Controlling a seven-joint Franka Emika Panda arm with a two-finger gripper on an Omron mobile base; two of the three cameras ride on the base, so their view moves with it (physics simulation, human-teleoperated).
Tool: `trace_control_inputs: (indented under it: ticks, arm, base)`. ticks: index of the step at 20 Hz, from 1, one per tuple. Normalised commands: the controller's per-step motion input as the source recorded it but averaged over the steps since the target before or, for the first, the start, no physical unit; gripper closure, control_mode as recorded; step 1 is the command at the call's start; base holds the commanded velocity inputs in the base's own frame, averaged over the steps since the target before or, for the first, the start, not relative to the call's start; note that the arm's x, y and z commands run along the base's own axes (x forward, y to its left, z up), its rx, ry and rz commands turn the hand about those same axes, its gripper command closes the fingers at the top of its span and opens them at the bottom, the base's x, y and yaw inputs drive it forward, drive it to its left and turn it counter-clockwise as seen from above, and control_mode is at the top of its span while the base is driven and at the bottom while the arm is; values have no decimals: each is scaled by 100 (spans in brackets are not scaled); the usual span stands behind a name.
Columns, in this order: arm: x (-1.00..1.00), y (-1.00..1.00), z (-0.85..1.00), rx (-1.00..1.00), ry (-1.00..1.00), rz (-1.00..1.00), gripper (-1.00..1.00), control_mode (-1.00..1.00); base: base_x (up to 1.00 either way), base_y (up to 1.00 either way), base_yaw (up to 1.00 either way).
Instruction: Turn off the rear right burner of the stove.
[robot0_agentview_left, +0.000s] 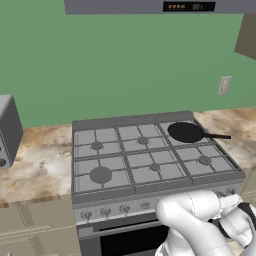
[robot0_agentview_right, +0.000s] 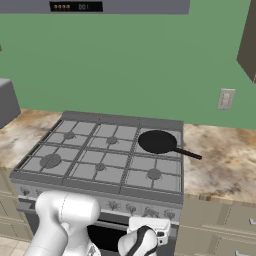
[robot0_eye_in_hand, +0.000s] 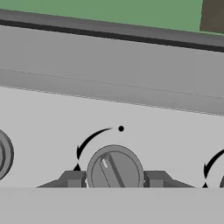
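- The stove (robot0_agentview_left: 150, 165) stood against the green wall (robot0_agentview_left: 125, 60), with marbled counter (robot0_agentview_left: 35, 165) on both sides.
- A black frying pan (robot0_agentview_left: 186, 132) sat on the rear right burner (robot0_agentview_right: 157, 141), handle pointing toward three o'clock; nothing could be seen inside it.
- The gripper (robot0_eye_in_hand: 114, 178) was down at the stove's front panel, its fingers (robot0_eye_in_hand: 72, 178) parted on either side of a round grey knob (robot0_eye_in_hand: 115, 169), at nine and three o'clock of it; whether they touched it could not be told.
- A curved black arrow and a dot were printed above the knob, at eleven to twelve o'clock.
- The hood's display (robot0_agentview_left: 189, 6) was too small to read.
- A grey box-shaped appliance stood at the left.
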Motion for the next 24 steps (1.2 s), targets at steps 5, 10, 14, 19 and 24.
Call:
trace_control_inputs:
  ticks: [5,10,14,19,24]
  arm:
    - [-2,0,38,19,-2,0,100,-100]
    - [0,0,38,23,0,0,100,-100]
    - [0,0,37,26,0,0,100,-100]
    - [0,0,30,25,-1,0,100,-100]
    - [0,0,29,26,0,0,100,-100]
  base:
    - [0,0,0]
    - [0,0,0]
    - [0,0,0]
    - [0,0,0]
    - [0,0,0]
